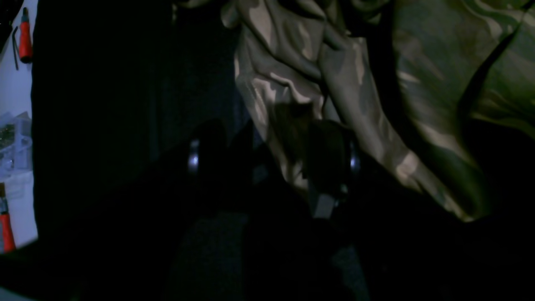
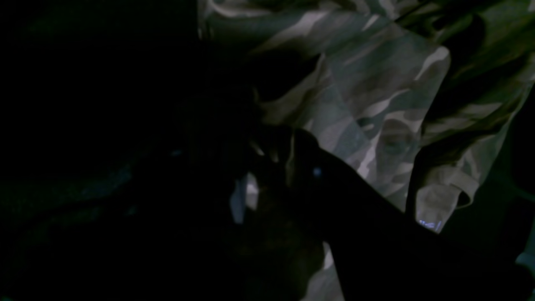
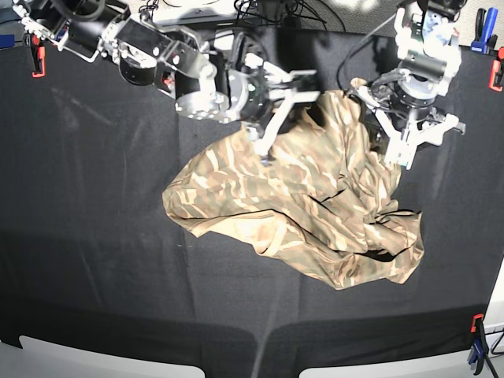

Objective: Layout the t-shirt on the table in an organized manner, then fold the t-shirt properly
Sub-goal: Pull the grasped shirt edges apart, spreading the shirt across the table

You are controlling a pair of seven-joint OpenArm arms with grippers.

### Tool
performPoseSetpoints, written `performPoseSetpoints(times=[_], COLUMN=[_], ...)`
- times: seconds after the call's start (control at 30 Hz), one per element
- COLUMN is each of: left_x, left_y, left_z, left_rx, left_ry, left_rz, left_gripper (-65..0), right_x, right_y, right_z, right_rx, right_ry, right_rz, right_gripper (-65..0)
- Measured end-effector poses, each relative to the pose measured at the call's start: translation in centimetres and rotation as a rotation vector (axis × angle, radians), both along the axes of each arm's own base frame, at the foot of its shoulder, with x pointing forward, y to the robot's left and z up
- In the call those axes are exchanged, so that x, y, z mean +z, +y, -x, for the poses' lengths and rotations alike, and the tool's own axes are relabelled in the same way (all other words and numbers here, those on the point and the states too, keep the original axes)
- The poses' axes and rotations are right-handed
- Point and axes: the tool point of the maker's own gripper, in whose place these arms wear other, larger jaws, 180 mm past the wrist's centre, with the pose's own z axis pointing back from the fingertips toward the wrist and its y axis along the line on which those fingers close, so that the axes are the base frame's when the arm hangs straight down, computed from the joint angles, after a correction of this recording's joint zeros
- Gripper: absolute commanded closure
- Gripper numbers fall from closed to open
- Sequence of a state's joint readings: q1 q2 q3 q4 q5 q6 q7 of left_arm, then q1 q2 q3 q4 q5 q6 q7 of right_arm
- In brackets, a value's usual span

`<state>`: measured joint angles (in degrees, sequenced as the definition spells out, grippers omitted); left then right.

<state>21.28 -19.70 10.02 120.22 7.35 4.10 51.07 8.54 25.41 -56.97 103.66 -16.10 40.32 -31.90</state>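
Observation:
The camouflage t-shirt (image 3: 299, 205) lies crumpled on the black table (image 3: 94, 197), right of centre, bunched at its lower right. My right gripper (image 3: 283, 118) is at the shirt's upper edge. In the dark right wrist view its jaws (image 2: 271, 167) stand close together with a bit of t-shirt (image 2: 376, 83) between them; whether they pinch it is too dark to tell. My left gripper (image 3: 417, 142) hangs over the shirt's upper right corner. Its jaws (image 1: 273, 161) are partly open, with a fold of t-shirt (image 1: 292, 62) lying between them.
A red clamp (image 3: 35, 59) sits on the table's far left edge and a blue clamp (image 3: 479, 31) at the far right. An orange clamp (image 3: 475, 339) is at the near right corner. Cables (image 3: 268, 12) lie behind the table. Black cloth stretches left of the shirt.

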Motion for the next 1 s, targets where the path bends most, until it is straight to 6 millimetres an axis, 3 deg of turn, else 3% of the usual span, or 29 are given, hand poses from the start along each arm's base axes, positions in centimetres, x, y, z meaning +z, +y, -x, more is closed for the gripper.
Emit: performPoseSetpoints(times=[0.27,0.4,0.6,0.8,1.0], left_x=[0.0,0.0,0.0,0.0,0.0], left_y=[0.0,0.0,0.0,0.0,0.0], left_z=[0.0,0.0,0.0,0.0,0.0], left_rx=[0.0,0.0,0.0,0.0,0.0], left_ry=[0.0,0.0,0.0,0.0,0.0], left_rz=[0.0,0.0,0.0,0.0,0.0], left_gripper=[-29.0,-29.0,-29.0,-29.0,-29.0], right_x=[1.4,1.8,1.1,-0.1,0.8], right_y=[3.2,4.1,3.3,-0.1,-4.8], right_z=[0.4,0.3,0.8,0.5,-0.9], right_rx=[0.024,0.016,-0.03,-0.093,-0.159], right_ry=[0.008,0.0,0.065,0.075,0.021], right_rz=[-0.094,-0.097,-0.051,0.092,0.144], right_gripper=[0.0,0.0,0.0,0.0,0.0])
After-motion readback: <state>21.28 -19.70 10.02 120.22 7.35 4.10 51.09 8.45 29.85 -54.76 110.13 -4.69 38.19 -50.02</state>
